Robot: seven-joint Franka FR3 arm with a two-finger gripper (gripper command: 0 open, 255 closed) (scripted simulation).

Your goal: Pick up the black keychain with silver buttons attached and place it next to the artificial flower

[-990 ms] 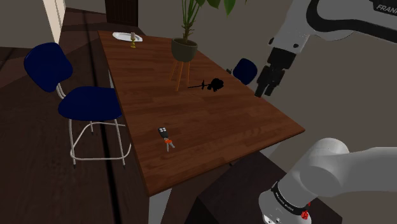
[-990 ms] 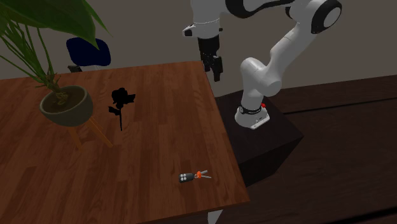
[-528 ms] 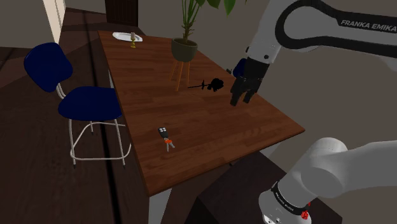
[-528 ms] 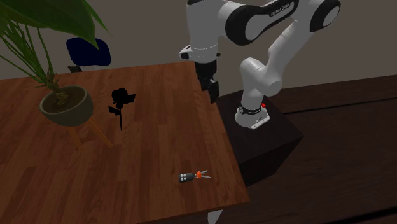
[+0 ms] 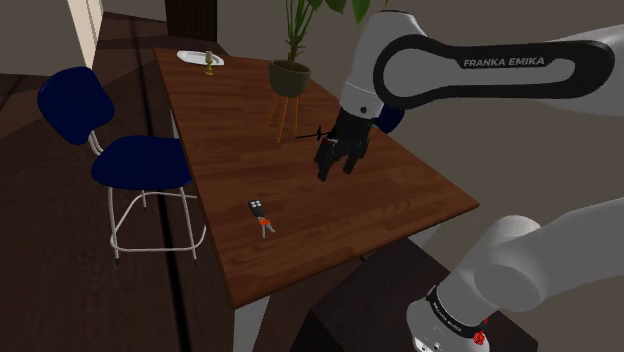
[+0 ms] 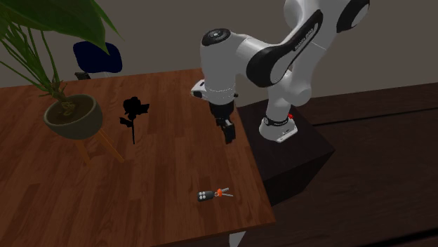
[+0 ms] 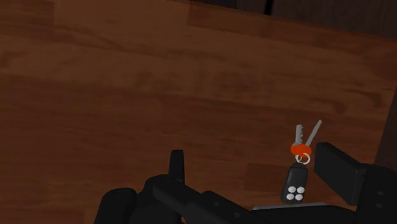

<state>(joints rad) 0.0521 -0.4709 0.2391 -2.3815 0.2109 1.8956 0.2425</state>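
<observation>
The keychain [image 5: 260, 212] is a small black fob with silver buttons, an orange ring and two keys. It lies flat on the wooden table [image 5: 330, 225] near the front edge [image 6: 210, 195]. My gripper [image 5: 335, 170] hangs open above the table's middle, apart from the keychain and empty [image 6: 227, 133]. In the wrist view the keychain [image 7: 296, 181] lies on the wood below, close to one finger [image 7: 337, 168], and nothing touches it. The artificial flower [image 6: 133, 109] is drawn black and lies beside the potted plant. My hand partly hides the flower [image 5: 312, 133] in the shoulder view.
A potted plant [image 5: 289, 78] on a wooden tripod stands near the flower [image 6: 70, 116]. A plate with a small object [image 5: 200, 58] sits at the table's far end. A blue chair stands at the shoulder view's left. My stand [image 6: 295, 154] adjoins the table's side.
The arm has swung from beyond the table's edge over the table and lowered, now nearer the keychain. The fingers stayed open. Keychain and flower have not moved.
</observation>
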